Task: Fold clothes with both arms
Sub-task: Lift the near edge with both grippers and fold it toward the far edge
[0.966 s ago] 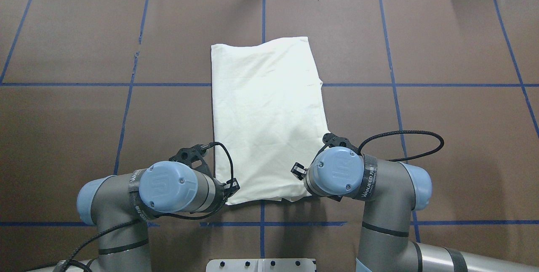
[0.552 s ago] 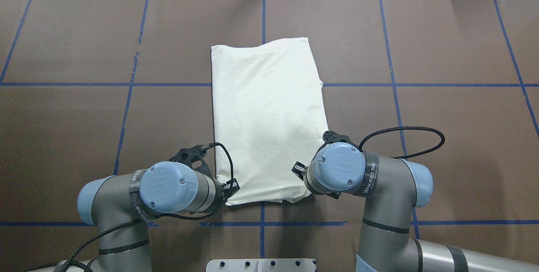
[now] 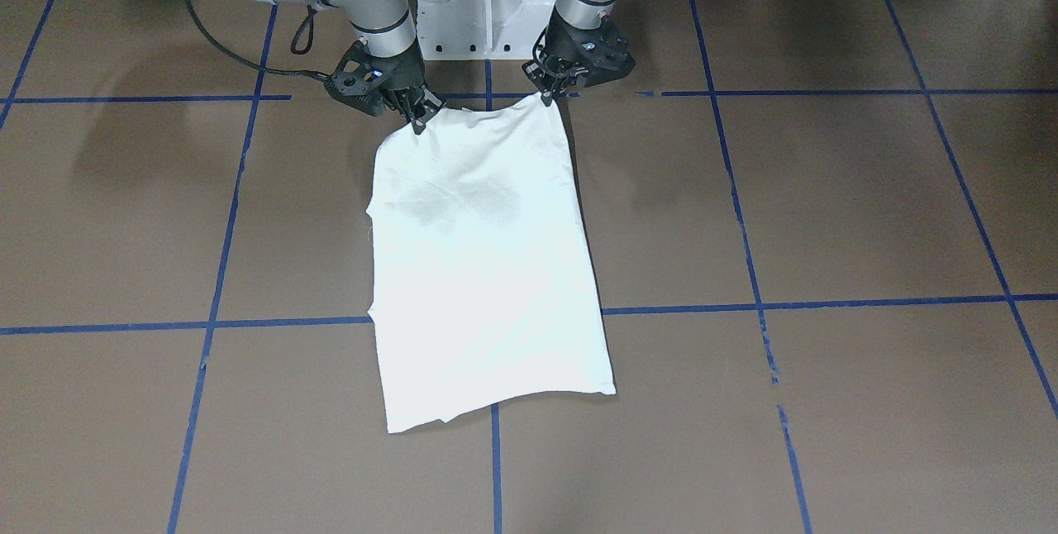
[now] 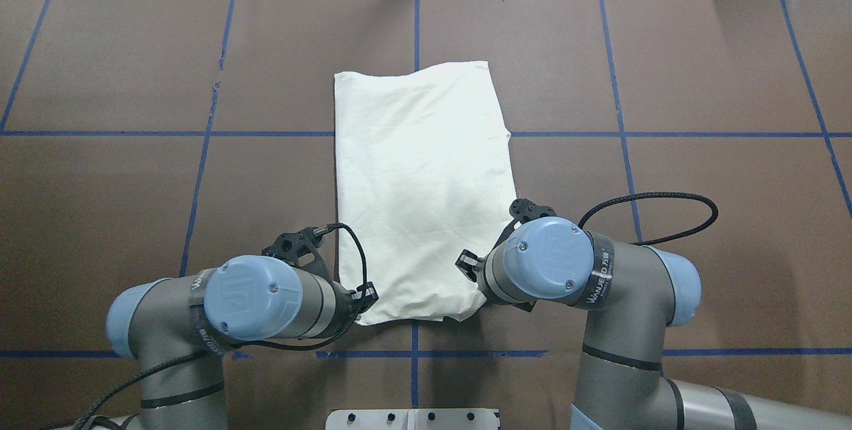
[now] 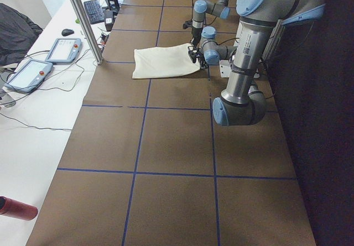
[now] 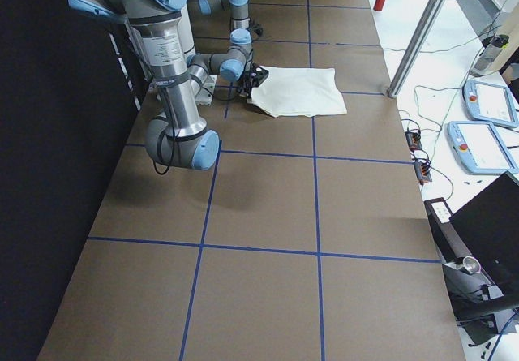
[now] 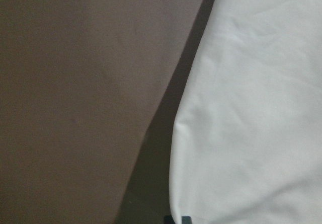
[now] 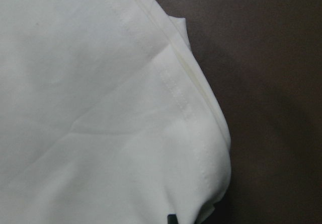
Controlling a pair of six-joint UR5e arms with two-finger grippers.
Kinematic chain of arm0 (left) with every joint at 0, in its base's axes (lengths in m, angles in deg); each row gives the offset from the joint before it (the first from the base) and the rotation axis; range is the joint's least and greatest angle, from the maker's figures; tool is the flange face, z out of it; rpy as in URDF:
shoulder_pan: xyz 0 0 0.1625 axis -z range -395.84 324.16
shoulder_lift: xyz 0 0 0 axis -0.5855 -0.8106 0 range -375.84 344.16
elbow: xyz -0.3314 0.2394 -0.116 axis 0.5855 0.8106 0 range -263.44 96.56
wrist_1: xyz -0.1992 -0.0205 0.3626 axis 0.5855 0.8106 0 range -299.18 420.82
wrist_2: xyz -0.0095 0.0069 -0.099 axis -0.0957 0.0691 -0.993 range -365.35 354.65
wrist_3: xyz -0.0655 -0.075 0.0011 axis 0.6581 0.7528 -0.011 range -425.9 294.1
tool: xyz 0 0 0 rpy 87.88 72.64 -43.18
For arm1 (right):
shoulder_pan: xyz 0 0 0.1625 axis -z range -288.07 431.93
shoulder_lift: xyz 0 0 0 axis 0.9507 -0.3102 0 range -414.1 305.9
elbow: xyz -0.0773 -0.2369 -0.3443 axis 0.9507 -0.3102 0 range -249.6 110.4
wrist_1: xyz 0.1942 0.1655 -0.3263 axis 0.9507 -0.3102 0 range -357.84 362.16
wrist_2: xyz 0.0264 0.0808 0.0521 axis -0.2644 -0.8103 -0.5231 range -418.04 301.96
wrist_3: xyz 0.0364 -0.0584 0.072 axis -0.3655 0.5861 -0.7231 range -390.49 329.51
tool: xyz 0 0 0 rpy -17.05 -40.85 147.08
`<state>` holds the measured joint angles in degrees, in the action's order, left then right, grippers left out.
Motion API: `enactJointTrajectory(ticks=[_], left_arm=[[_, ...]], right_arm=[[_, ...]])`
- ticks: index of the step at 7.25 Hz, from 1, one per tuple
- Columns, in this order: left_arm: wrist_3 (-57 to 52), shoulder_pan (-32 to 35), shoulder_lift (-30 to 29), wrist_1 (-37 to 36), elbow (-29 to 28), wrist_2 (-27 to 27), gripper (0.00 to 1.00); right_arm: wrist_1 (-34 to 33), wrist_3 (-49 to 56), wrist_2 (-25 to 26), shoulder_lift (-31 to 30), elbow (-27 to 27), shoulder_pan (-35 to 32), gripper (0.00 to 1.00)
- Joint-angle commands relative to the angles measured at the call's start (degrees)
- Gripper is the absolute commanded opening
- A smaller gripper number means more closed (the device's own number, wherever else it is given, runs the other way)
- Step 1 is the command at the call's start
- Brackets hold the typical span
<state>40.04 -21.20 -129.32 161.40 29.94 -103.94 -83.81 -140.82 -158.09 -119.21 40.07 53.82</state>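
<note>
Near right jaws, shirt (image 4: pixel 419 184) corner lifted (slightly).

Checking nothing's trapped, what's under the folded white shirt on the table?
Only the brown table shows around the shirt, with blue tape lines running beneath its edges. Whatever lies under its middle is covered.

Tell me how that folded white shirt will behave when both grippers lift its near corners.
Probably floppy: the shirt lies flat with soft creases, so it should sag between the left gripper and right gripper. Likely light, being thin cloth. Its stacked layers may slide apart.
</note>
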Motion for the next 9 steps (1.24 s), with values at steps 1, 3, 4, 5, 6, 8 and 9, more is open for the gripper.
enactJointTrajectory(ticks=[1,3,4,5,6,8,9], left_arm=[[-1.97,-1.01,2.2,-5.01,8.83,-0.03,0.0],[-1.97,-4.18,2.29,-8.21,11.6,-0.03,0.0],[-1.97,-4.18,2.12,-8.22,11.6,-0.12,0.0],[-2.15,-4.1,1.86,-8.3,11.51,-0.29,0.0],[-2.84,-3.05,1.59,-8.3,11.68,-0.47,0.0],[-8.36,6.66,0.37,-8.3,11.17,-5.98,0.0],[-8.47,10.63,-0.25,-8.04,9.68,-8.01,0.0]], right_arm=[[0.0,0.2,-1.56,-1.5,3.68,1.67,0.0],[0.0,0.02,-4.18,-3.87,9.4,3.87,0.0],[0.09,0.2,-4.46,-3.27,8.9,4.31,0.0],[0.79,1.33,-3.76,-2.48,7.68,3.44,0.0],[4.28,3.52,-4.02,-1.34,5.92,-0.74,0.0],[7.74,4.15,-6.9,0.94,2.33,-8.66,0.0],[7.65,4.15,-9.71,5.22,-3.09,-12.35,0.0]])
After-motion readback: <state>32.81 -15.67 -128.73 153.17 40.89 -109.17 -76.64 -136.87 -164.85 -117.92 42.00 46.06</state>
